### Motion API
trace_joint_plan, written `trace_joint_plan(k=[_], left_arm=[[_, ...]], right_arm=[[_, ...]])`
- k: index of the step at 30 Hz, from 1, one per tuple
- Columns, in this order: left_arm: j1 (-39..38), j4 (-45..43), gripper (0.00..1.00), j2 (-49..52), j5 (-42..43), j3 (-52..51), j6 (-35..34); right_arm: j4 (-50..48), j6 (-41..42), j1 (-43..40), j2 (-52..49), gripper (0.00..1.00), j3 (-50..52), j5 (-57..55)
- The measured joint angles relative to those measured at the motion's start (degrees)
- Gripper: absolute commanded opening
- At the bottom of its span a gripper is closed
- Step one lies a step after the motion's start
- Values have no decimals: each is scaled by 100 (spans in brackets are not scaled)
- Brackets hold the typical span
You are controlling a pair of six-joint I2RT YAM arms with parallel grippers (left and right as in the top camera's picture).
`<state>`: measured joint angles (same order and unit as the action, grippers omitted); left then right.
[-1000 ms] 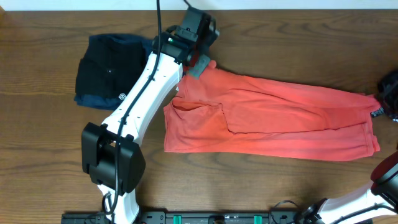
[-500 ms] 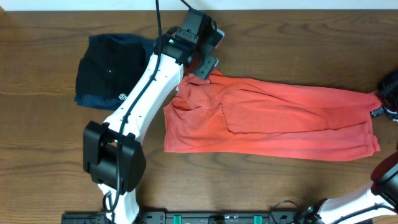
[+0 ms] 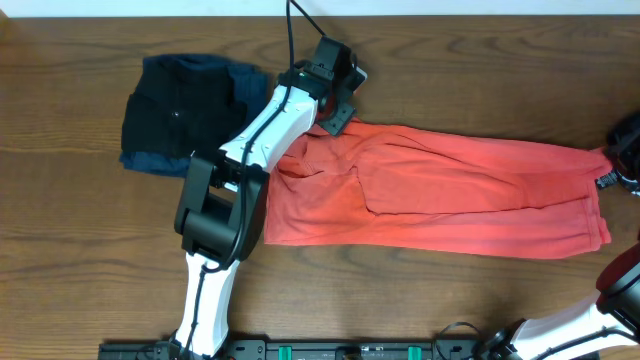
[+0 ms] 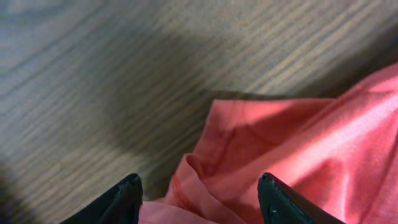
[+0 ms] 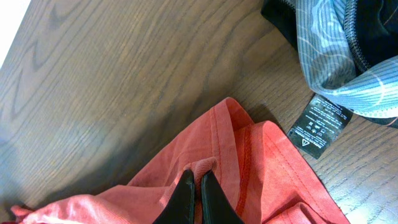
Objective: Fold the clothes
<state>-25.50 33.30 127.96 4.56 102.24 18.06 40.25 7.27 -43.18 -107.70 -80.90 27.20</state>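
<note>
The left arm [image 3: 264, 121] is white with black joints, its pincer [image 4: 200, 188] black.

Bare table [image 3: 420, 290] runs along the near long edge of the T-shirt [image 3: 450, 195], and another bare strip runs along its far edge. The left arm [image 3: 262, 130] slants over the T-shirt's left end, barring that side; a folded black garment [image 3: 175, 105] sits just beyond it. At the T-shirt's right corner the right gripper [image 5: 198, 182] pinches the hem, with a striped grey garment [image 5: 339, 50] close by.
</note>
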Motion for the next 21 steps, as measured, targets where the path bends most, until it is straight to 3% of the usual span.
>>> trace_joint_plan(k=[5,9,12,14,15,17,18,19,21], left_arm=[[26,-35,41,33,-52,0,-4],[33,-35,41,131,-50,0,22],[33,-26,50,173,-50,0,44],[33,-11,50,179,-50,0,33],[33,-9,46,181,-48,0,24],[33,-13,28,181,-50,0,-9],[33,-20,12,186,-50,0,50],[33,-24,6,192,-48,0,24],[33,-31,6,221,-48,0,24]], right_arm=[[2,2,0,0,1,0,2],[2,11,0,0,1,0,2],[2,15,0,0,1,0,2],[4,15,0,0,1,0,2],[4,15,0,0,1,0,2],[4,17,0,0,1,0,2],[11,17,0,0,1,0,2],[20,17,0,0,1,0,2],[22,28,0,0,1,0,2]])
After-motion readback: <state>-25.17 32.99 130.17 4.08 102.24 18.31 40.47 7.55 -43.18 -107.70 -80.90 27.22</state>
